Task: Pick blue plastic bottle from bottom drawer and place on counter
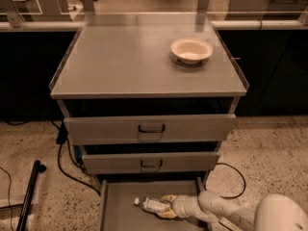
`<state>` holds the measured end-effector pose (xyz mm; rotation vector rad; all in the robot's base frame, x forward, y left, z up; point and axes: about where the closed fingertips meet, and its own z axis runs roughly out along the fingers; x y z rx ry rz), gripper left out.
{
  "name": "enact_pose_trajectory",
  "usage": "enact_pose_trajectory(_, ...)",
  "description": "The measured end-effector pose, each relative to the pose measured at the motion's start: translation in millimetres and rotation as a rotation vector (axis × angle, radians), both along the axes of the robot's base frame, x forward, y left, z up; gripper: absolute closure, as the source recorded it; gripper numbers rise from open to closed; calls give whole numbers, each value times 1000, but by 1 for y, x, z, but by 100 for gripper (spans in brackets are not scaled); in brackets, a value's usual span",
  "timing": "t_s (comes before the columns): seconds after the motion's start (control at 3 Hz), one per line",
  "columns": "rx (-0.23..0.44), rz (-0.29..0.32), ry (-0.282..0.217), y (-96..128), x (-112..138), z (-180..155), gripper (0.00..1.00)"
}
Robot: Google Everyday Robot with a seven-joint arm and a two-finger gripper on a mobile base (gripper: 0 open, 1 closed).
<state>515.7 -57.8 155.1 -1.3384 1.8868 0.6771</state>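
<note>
Grey counter [125, 66] holds bowl [191, 50]; end effector [164, 206] in bottom drawer [119, 203].

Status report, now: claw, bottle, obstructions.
The claw down in bottom drawer, at blue plastic bottle. Bottle held, just lifting off drawer floor, cap away from claw. One bowl on counter, far right.

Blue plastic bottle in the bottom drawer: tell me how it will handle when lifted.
The blue plastic bottle is held on its side, just lifting off the flat floor of the bottom drawer. Small and clear, it is probably light and may flex. The gripper is at its base end.
</note>
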Motion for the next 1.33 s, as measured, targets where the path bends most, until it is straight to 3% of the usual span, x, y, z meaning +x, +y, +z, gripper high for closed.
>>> enact_pose_trajectory(0.33,18,12,-83,-10,-20,40,100)
enact_pose_trajectory(1.0,-24,45,-276,-49,-69,163,100)
enact_pose_trajectory(1.33,-63,56,-323,-59,-80,231,100)
